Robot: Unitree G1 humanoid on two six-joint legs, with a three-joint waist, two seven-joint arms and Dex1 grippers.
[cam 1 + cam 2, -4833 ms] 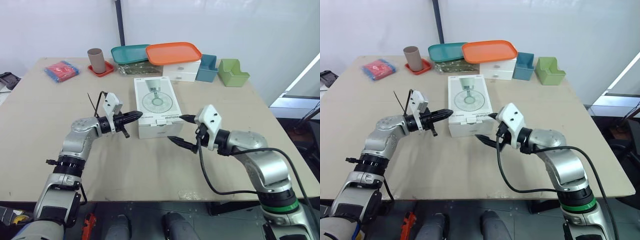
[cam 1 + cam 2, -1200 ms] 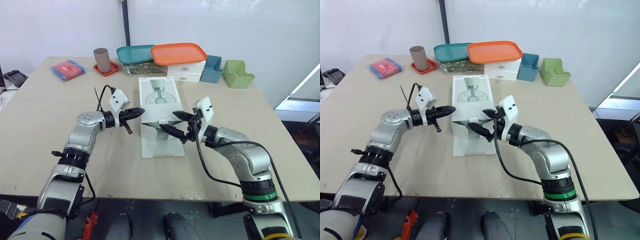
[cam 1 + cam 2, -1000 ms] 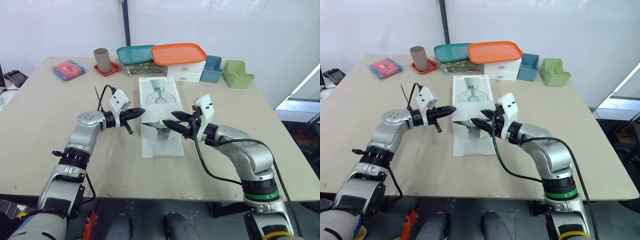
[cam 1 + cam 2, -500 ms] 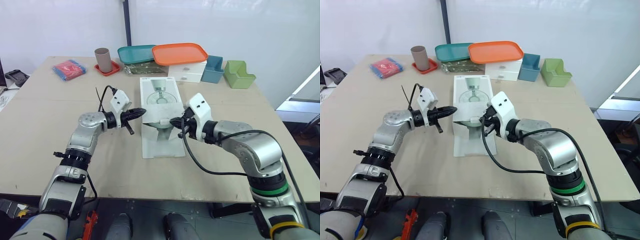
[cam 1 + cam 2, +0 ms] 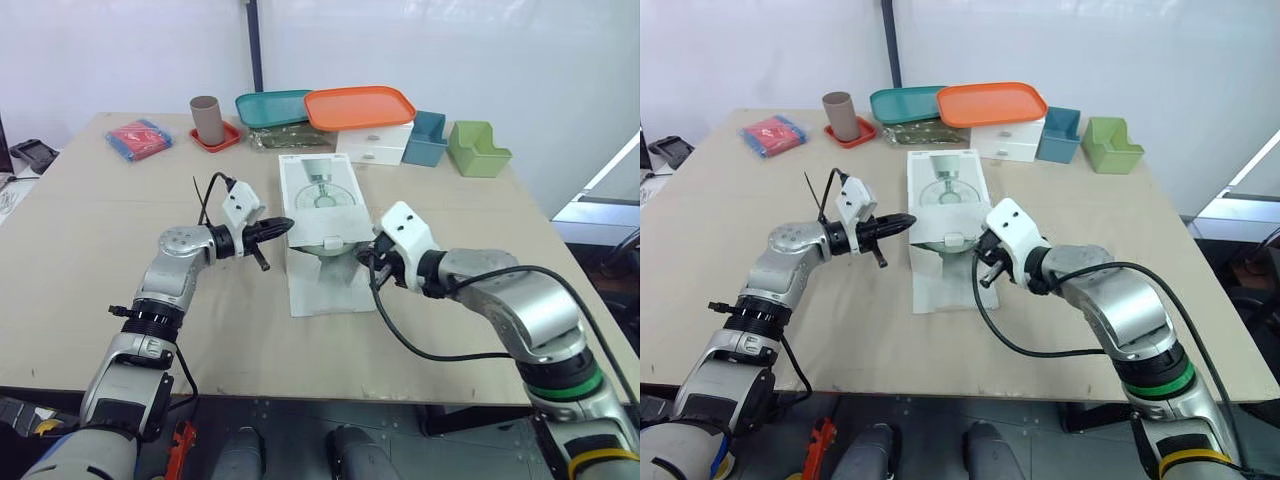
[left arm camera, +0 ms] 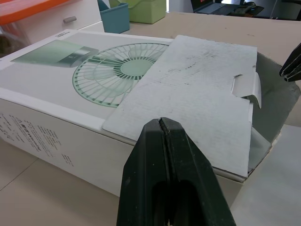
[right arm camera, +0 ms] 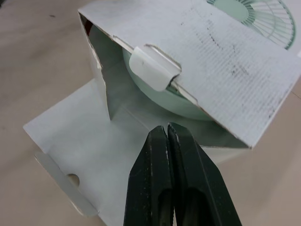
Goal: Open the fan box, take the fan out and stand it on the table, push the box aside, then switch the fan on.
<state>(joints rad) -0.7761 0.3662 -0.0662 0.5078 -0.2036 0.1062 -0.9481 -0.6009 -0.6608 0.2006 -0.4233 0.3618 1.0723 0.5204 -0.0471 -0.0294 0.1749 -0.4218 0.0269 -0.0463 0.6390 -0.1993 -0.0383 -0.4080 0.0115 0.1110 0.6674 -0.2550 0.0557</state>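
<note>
The white fan box (image 5: 318, 195) lies flat mid-table with its near end open. One flap (image 5: 330, 286) lies out on the table. The upper flap (image 6: 197, 94) is folded back over the printed top. The pale green fan (image 7: 155, 92) shows inside the mouth. My left gripper (image 5: 283, 226) is shut with nothing in it, its tips at the box's left side near the open end. My right gripper (image 5: 372, 258) is shut and empty. It sits just right of the mouth, its fingertips (image 7: 169, 136) over the flap on the table.
Along the far edge stand a brown cup (image 5: 206, 120) on a red coaster, a teal tray (image 5: 272, 107), an orange tray (image 5: 360, 106) on a white drawer unit (image 5: 375, 142), a blue bin (image 5: 427, 138) and a green bin (image 5: 474, 148). A red packet (image 5: 138, 139) lies far left.
My right gripper has gone from open to shut and drawn back to the right of the box mouth. The left gripper has stayed at the box's side.
</note>
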